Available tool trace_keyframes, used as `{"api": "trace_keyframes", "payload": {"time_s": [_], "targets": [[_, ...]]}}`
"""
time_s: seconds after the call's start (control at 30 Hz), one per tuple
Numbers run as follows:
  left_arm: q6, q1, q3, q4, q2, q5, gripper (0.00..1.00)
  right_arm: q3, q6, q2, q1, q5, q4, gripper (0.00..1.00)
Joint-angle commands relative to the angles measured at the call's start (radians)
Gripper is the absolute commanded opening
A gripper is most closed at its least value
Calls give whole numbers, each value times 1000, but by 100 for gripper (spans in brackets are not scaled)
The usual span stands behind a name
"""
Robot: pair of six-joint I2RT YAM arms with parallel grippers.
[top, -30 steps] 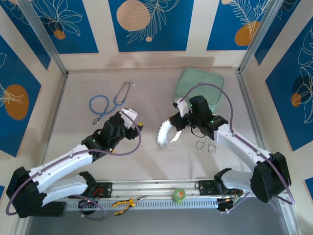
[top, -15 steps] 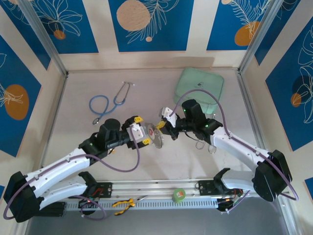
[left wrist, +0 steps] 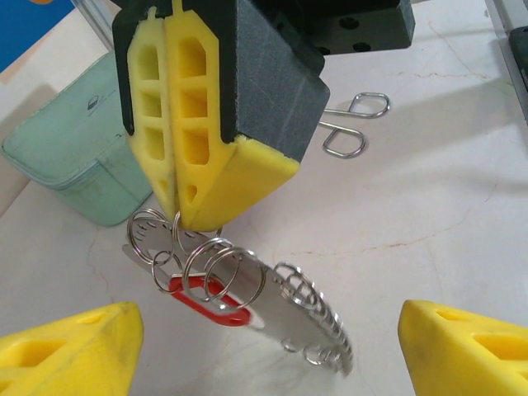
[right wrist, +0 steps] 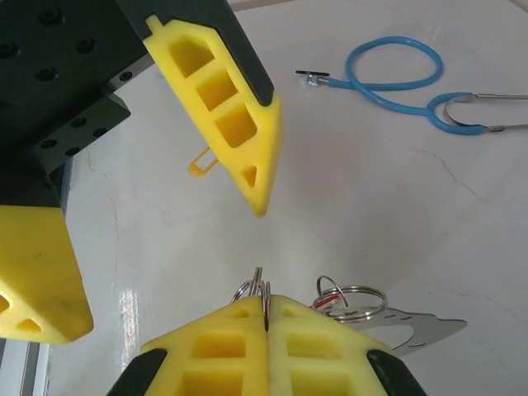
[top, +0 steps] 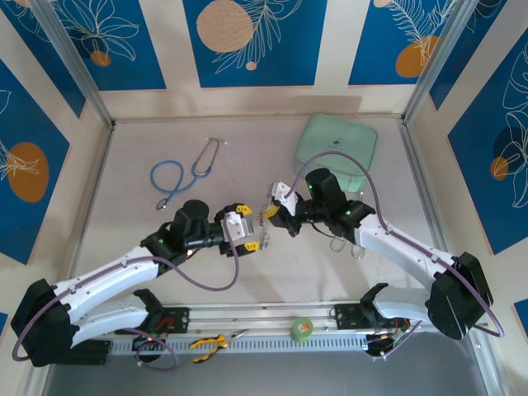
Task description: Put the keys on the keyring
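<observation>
**R arm dangles the bunch, L fingers wide and waiting**

From where I stand, the right gripper has its yellow fingers pressed together, pinching a small wire ring at the top of the keyring. Makes sense. Held by the top, the bunch hangs open, so the curved silver plate hangs below w/ the red tag tucked under the rings. It looks lifted off the table, but I can't tell if the plate's low end brushes it.

The left gripper faces it from the other side. Its fingers are well apart, one on either side of the hanging bunch, touching nothing as far as I can see. My guess is it's lined up for a second hold, prob. to steady or spread a ring, since one arm can't hold a loop open and thread it too.

Loose key: a tiny yellow piece lies flat on the table just behind one L finger. I take it for the brass key, though it's too small to be sure. If so, it's not on the ring yet, and neither arm has it.

Off to the sides, out of the way, are a blue stethoscope, a green pouch and a wire clip.

Next bit needs care, imo. The pinch is on thin wire, so a nudge from L could swing or twist the bunch.
</observation>
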Motion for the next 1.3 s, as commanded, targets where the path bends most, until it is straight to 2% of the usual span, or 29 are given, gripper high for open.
{"api": "trace_keyframes", "payload": {"time_s": [0.0,0.2,0.57,0.77,0.9,0.97,1.1,1.27], "targets": [[-24,-4,-9,51,23,40,82,15,8,-25,10,-5,27,0],[-34,-7,-6,70,54,62,82,11,11,-27,18,3,32,0],[-51,-12,-20,38,53,143,69,11,35,-25,22,44,56,0],[-47,-13,-36,25,32,202,58,9,53,-18,21,77,62,0],[-54,-14,-53,37,18,235,57,3,79,-16,19,53,80,0],[-62,-14,-63,47,3,206,57,-4,93,-18,11,18,95,0],[-107,-8,-109,112,-82,63,53,-23,109,-15,-29,-98,103,0],[-177,3,-84,30,-119,-48,41,-22,87,1,-62,-248,82,0]]}}
